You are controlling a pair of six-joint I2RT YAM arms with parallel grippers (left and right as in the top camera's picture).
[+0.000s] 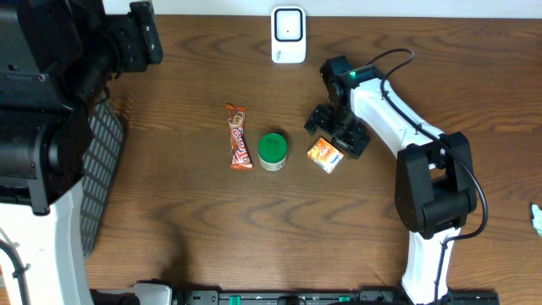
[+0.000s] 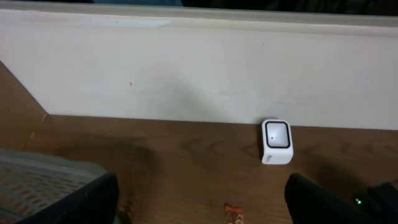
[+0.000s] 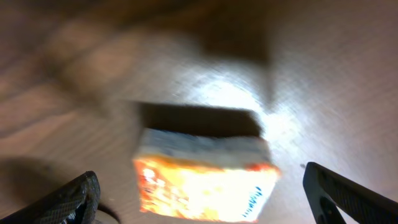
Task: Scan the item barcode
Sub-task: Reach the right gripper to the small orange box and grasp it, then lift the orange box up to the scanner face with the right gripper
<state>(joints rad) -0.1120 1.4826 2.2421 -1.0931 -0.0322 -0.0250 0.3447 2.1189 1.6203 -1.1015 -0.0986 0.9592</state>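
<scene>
Brown wood table (image 1: 186,229); pale wall (image 2: 186,74) seen from overhead and left wrist, past the spread, empty left gripper (image 2: 202,196). Green tub (image 1: 272,150) only from overhead; blurred box (image 3: 205,177) under wide-spread right gripper (image 3: 204,202).

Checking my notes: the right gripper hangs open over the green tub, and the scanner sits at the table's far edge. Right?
No. The right gripper hangs open over the orange box, not the green tub, as the right wrist view shows. The scanner does sit at the table's far edge.
</scene>
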